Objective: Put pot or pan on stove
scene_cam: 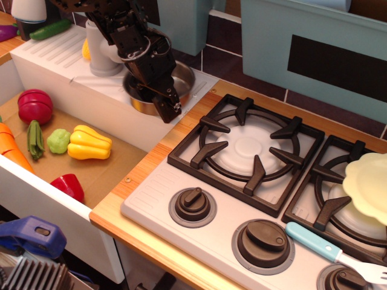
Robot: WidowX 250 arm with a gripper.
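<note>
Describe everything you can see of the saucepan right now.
The saucepan is a small round pot of shiny steel with a brassy band at its lower edge. It sits upright on the white counter ledge by the faucet base, left of the stove and not on it. The arm covers most of it; only the right rim, some inner wall and the front lower edge show. The handle is hidden. The gripper hangs at its front wall; whether it grips the pot cannot be told.

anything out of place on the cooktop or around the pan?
Two things. A pale yellow scalloped plate sits on the right burner grate of the stove, and a blue-handled spatula lies across the knob row. The saucepan sits on the white sink ledge, upright, with the gripper over it.
</note>
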